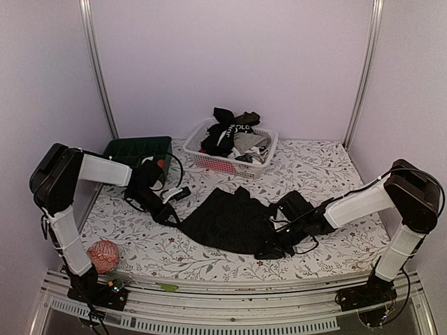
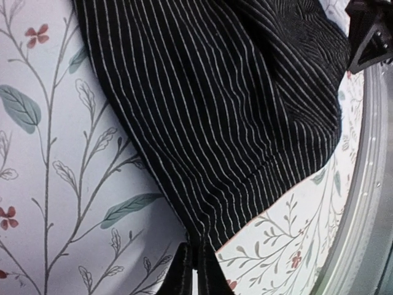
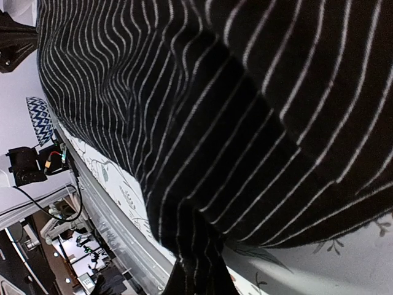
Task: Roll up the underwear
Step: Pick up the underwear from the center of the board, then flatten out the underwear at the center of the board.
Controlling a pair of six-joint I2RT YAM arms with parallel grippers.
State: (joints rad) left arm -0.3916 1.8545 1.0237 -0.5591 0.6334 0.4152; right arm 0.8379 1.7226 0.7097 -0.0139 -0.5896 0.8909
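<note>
A black pinstriped underwear (image 1: 234, 220) lies spread on the floral tablecloth at the middle of the table. My left gripper (image 1: 174, 221) is at its left corner. In the left wrist view the gripper (image 2: 196, 263) is shut on that corner of the underwear (image 2: 233, 123). My right gripper (image 1: 274, 244) is at the cloth's right front edge. In the right wrist view the underwear (image 3: 233, 123) bunches into the shut gripper (image 3: 199, 276), and the cloth covers most of the fingers. More underwear (image 1: 230, 129), black, white and grey, is heaped in the basket.
A white lattice basket (image 1: 209, 162) stands at the back centre. A dark green bin (image 1: 137, 149) sits at the back left. A red ball (image 1: 103, 255) rests by the left arm's base. The metal rail (image 1: 230, 286) runs along the near table edge.
</note>
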